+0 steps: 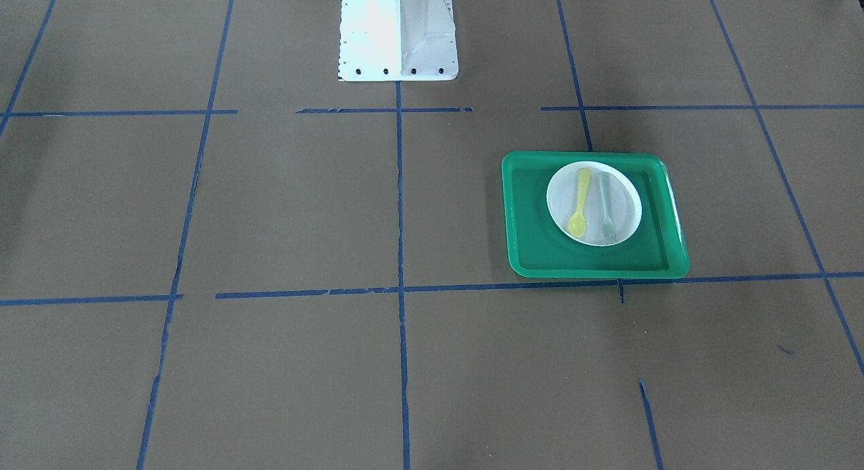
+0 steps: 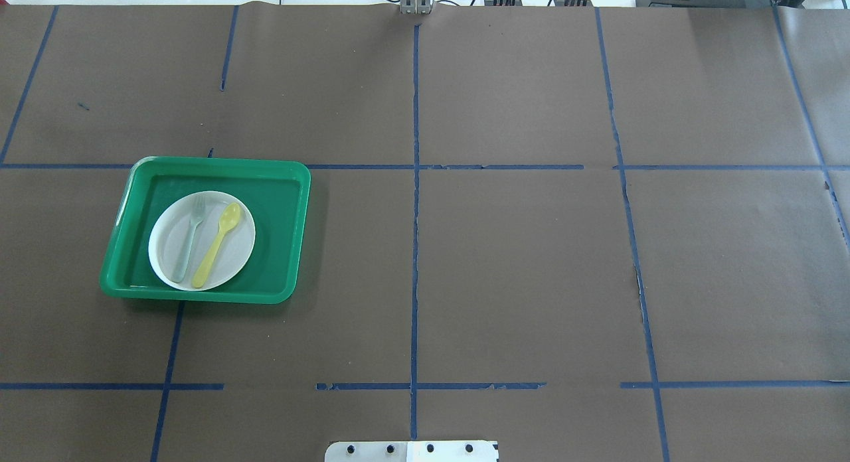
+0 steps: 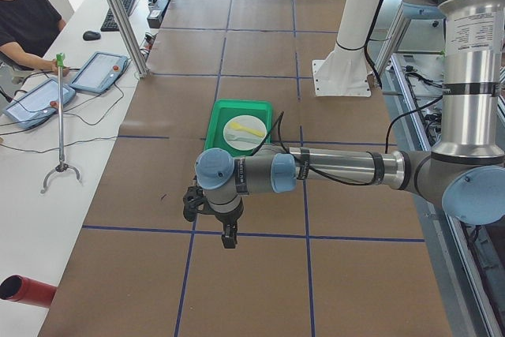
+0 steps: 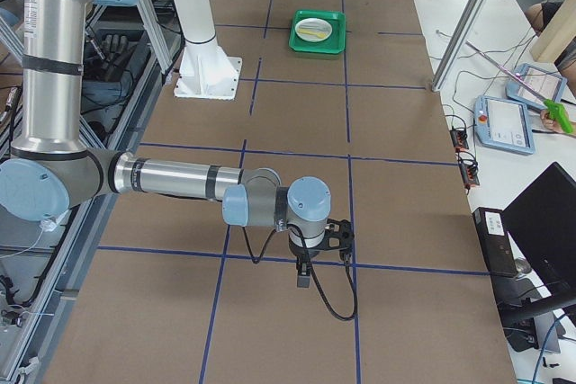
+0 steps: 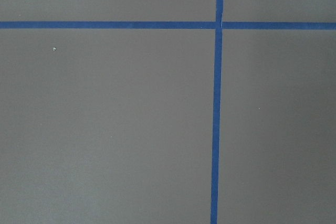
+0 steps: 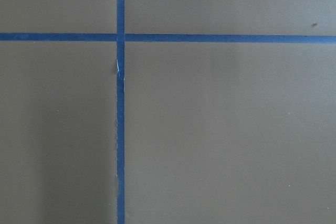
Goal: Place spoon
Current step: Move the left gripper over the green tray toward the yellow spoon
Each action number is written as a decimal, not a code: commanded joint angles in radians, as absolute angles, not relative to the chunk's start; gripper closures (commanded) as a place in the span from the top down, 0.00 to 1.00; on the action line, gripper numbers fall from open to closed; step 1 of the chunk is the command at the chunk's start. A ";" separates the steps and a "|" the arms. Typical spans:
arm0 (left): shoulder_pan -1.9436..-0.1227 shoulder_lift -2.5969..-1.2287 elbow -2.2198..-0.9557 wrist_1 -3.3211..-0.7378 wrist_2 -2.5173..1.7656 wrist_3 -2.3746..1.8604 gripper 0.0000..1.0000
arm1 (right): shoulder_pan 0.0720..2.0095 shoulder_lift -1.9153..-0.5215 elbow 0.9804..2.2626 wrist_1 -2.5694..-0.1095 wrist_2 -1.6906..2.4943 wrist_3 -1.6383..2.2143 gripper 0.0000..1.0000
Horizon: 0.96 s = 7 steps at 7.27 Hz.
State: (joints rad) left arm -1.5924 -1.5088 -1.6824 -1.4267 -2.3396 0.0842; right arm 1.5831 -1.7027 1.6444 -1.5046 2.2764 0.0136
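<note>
I see the pale-yellow spoon (image 2: 217,244) lying on the white plate (image 2: 166,239) at the left of the overhead view, a little below mid-height. Its bowl points toward the top of the frame and its handle slants down and to the left. A grey translucent fork (image 2: 189,243) lies just beside it on the left, also on the plate. The plate sits in a green tray (image 2: 279,236) on the brown surface (image 2: 518,269).

The left arm's fingers (image 3: 229,240) hang over the surface low in the exterior left view, well apart from the tray. The right arm's fingers (image 4: 303,278) hang low in the exterior right view, with the tray far off at the top. From these side views I cannot tell whether either pair is spread or pressed together. Both wrist cameras show only the surface crossed by blue tape lines (image 5: 217,103).
</note>
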 commanded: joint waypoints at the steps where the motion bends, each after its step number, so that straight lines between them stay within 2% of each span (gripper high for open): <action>1: -1.594 -1.509 -1.683 -1.440 -2.342 0.092 1.00 | 1.583 -1.703 1.644 -1.505 2.276 0.014 1.00; 4: -1.591 -1.555 -1.709 -1.457 -2.339 0.078 1.00 | 1.583 -1.703 1.644 -1.505 2.276 0.014 1.00; 5: -1.580 -1.560 -1.768 -1.456 -2.335 0.027 1.00 | 1.583 -1.703 1.644 -1.503 2.276 0.014 1.00; 7: -1.501 -1.560 -1.979 -1.453 -2.315 -0.171 1.00 | 1.583 -1.703 1.644 -1.505 2.276 0.012 1.00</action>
State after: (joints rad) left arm -1.5469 -1.5593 -1.8580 -1.4539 -2.3281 -0.0610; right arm 1.5831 -1.7027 1.6444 -1.5044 2.2764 0.0135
